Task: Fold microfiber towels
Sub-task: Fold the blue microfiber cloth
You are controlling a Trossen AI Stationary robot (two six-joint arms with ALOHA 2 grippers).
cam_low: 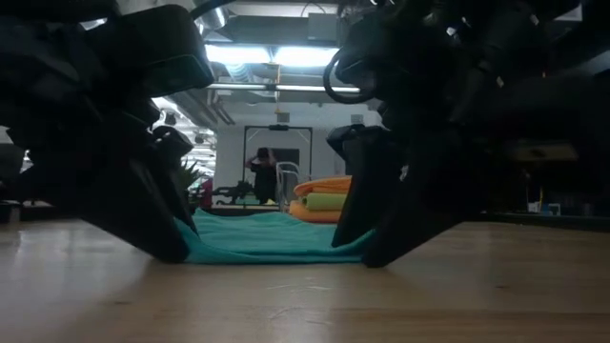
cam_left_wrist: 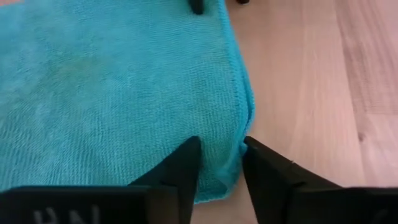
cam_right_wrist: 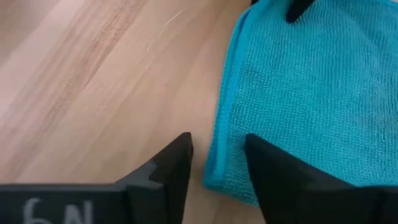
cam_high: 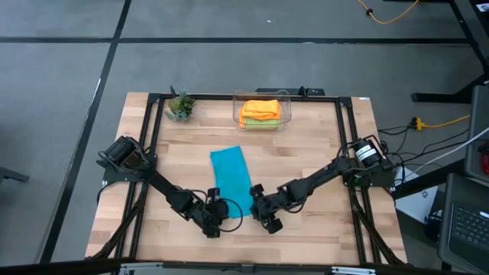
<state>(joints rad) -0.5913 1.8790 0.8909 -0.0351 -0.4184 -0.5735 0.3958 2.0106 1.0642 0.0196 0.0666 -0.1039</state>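
A teal towel [cam_high: 231, 174], folded into a narrow strip, lies flat at the table's middle, one short end toward the near edge. My left gripper [cam_left_wrist: 222, 158] is at that end's left corner, partly closed, with cloth filling the gap. My right gripper [cam_right_wrist: 217, 155] is at the right corner [cam_right_wrist: 214, 174]. One of its fingers stands over the cloth and the other over bare wood, with a gap showing between them. In the low view both grippers come down to the tabletop at the ends of the towel's near edge [cam_low: 272, 255]. An orange towel [cam_high: 260, 109] lies on a lime one [cam_high: 260, 123] in a clear bin. My left gripper has the towel's near left corner [cam_left_wrist: 231, 167] between its two fingers, which slant down from the left; the hemmed edge runs up between them. The towel lies flat on the table, slack. My right gripper straddles the other corner; whether it touches the cloth I cannot tell.
The clear bin [cam_high: 286, 99] stands at the far middle of the table, with a small potted plant [cam_high: 180, 105] to its left. A black frame [cam_high: 150, 137] runs around the tabletop. Bare wood lies left and right of the towel.
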